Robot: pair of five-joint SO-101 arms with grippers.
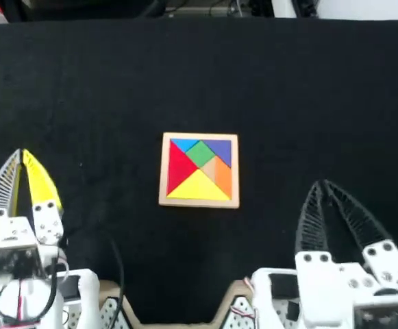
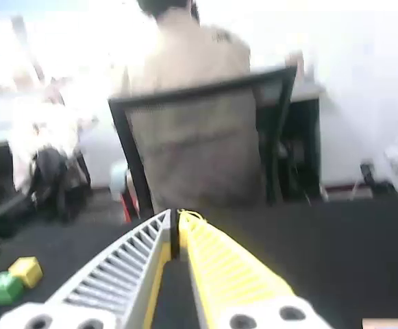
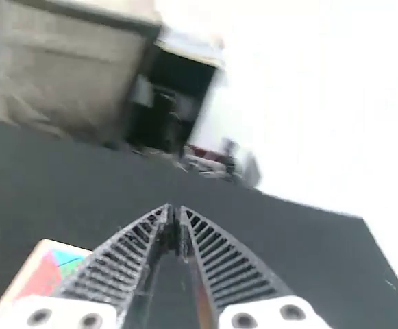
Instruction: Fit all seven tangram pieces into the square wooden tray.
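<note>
Here's the square wooden tray (image 1: 200,136), sitting dead centre on the black table cover (image 1: 322,82), and it looks full: seven coloured pieces lie flat inside the frame. Red triangle (image 1: 178,168) at 9 o'clock in the tray, big yellow triangle (image 1: 199,186) at 6 o'clock, green square (image 1: 201,153) up at 12. A light blue piece (image 1: 183,144) fills the 11 o'clock corner, a dark blue piece (image 1: 220,149) the 1 o'clock corner. The orange piece (image 1: 225,175) runs down the 4 o'clock side, and a small tan piece (image 1: 209,166) sits tucked near the middle.

Now the arms. The left gripper (image 1: 22,152), one finger grey, one yellow, sits at 8 o'clock from the tray, well apart from it, tips pressed together on nothing. The right gripper (image 1: 323,184), black-fingered, is off at 4 o'clock from the tray, also well apart, fingers closed and empty. Its wrist camera catches a corner of the tray beside its fingers
</note>
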